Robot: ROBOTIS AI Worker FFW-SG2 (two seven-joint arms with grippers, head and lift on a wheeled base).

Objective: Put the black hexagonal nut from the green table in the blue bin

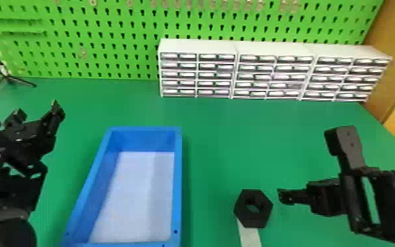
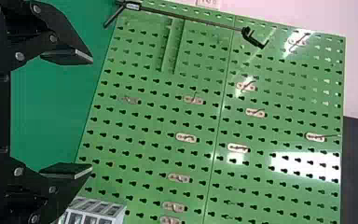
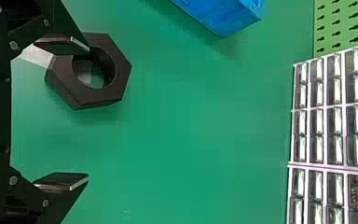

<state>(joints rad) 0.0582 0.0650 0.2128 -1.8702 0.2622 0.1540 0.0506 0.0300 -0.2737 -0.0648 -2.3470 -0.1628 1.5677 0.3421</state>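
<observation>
The black hexagonal nut [image 1: 258, 220] lies on the green table [image 1: 219, 138], resting over one end of a pale strip. To its left stands the blue bin [image 1: 178, 184] with a bare white floor. My right gripper [image 1: 308, 167] is open just right of the nut, holding nothing. In the right wrist view the nut [image 3: 121, 70] shows beside one finger of my gripper [image 3: 74, 114], partly behind that fingertip. Off to the left of the bin, my left gripper [image 1: 36, 113] is parked, open; in the left wrist view the same gripper [image 2: 74, 112] has nothing between its fingers.
White drawer cabinets [image 1: 272, 72] stand at the table's back against a green pegboard [image 1: 108, 42]. A small black tripod [image 1: 6, 77] is at the back left corner. The pale strip [image 1: 250, 237] runs from the nut toward the front edge.
</observation>
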